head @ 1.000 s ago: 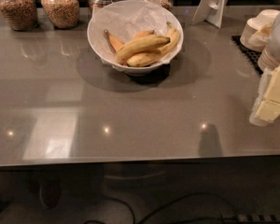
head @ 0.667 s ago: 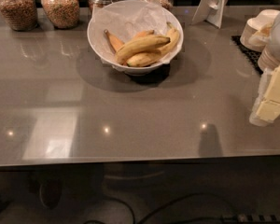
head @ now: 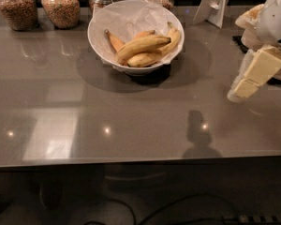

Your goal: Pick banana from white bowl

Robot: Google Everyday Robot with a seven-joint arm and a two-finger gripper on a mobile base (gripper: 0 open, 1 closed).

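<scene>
Banana (head: 143,45) lay topmost in white bowl (head: 139,70), long axis roughly left-right, well apart to the left of gripper (head: 253,74) at the view's right edge; gripper's opening could not be told.

A glossy grey counter (head: 131,107) is filling most of the view, and lights overhead are glinting off it as bright dots (head: 106,131). Four glass jars (head: 61,6) of dry food are standing along the counter's back edge, and a white stand (head: 215,3) is leaning at its back right. Below the counter's front edge, dark cables (head: 178,205) are trailing across a dim floor (head: 37,200). The gripper (head: 253,76) is hanging over the counter's right end.
</scene>
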